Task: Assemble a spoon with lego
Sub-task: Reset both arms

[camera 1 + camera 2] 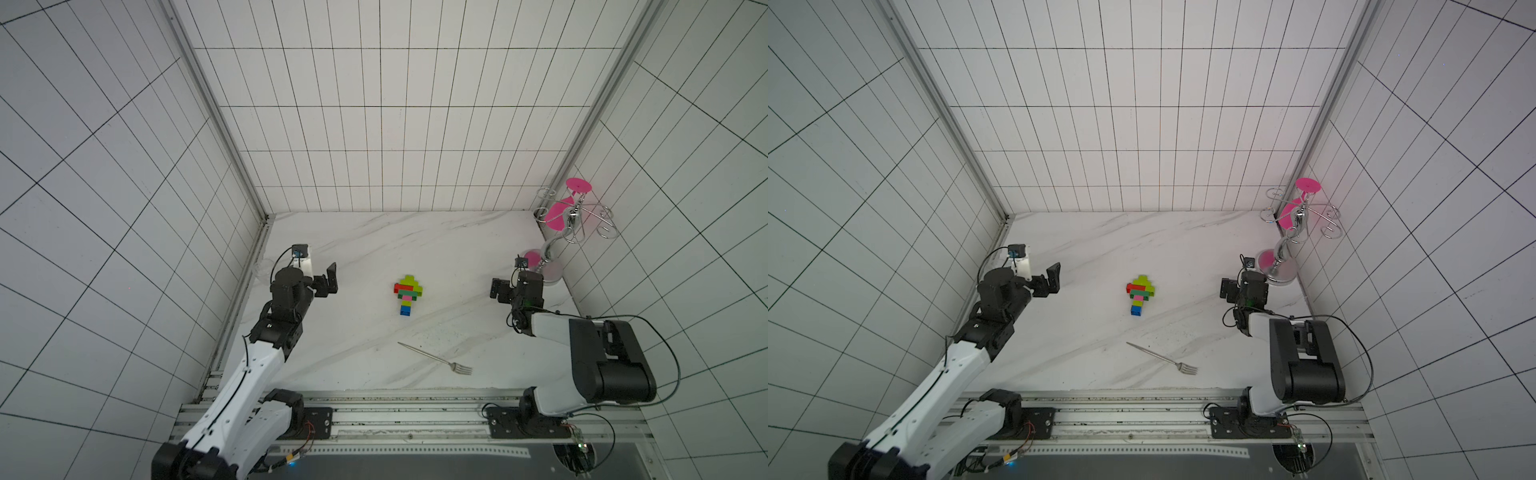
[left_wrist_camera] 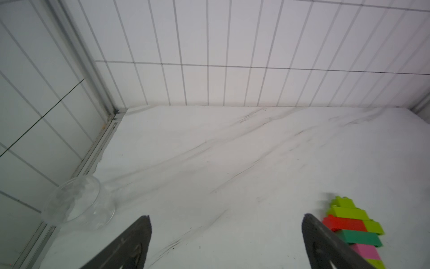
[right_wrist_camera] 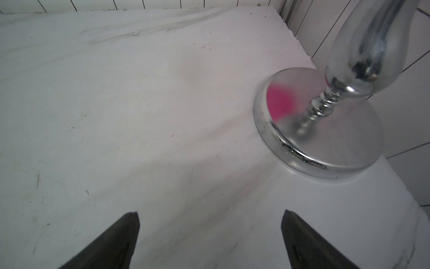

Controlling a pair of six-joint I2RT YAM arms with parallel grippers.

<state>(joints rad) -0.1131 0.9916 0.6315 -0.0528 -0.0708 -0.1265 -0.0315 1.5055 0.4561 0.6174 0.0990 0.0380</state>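
The left gripper (image 2: 225, 219) and right gripper (image 3: 210, 213) both stand wide open and empty. The spoon (image 1: 408, 293) lies flat mid-bench (image 1: 357, 241) between them, touching neither. It looks light and stiff but likely to snap apart at the narrow stem, so pinch across the wide head. There is open room all round. A fork (image 1: 436, 359) lies nearer the front edge, a chrome stand (image 3: 325, 139) sits beside the right gripper, and a glass bowl (image 2: 79, 202) is by the left wall.

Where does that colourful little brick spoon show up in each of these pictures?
Top view: spoon mid-table, beyond the fork.
Top view: spoon at the same spot.
Left wrist: spoon just outside the open left gripper.
Right wrist: not in it.
Shared landmark: the marble table.
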